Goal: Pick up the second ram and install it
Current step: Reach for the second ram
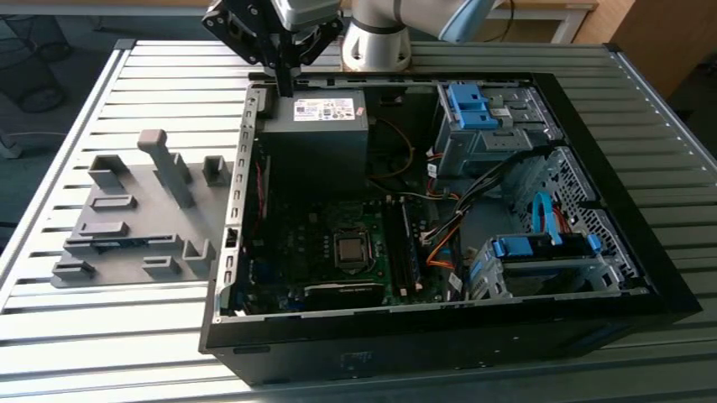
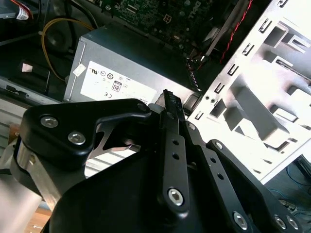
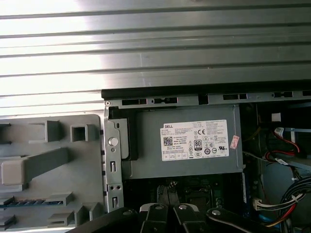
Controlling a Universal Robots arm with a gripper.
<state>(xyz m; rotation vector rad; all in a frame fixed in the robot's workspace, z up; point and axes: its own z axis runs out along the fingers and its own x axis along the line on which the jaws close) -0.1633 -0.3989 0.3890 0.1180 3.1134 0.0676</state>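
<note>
Grey holder (image 1: 140, 220) is carrying the ram (image 1: 117, 243) in a slot, well apart from gripper (image 1: 290, 89), which is hovering over PSU (image 1: 314, 130) w/ fingers clenched on nothing; pickup step not begun, and grasping is calling for opened fingers aligned w/ the stick.

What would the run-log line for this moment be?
gripper: shut, empty, by power supply | memory stick: apparently in grey holder beside case | install: not done

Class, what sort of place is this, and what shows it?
Probably a robotics lab workbench: an open desktop computer case on a slatted metal table, a grey fixture plate beside it, a robot arm at its edge.
</note>
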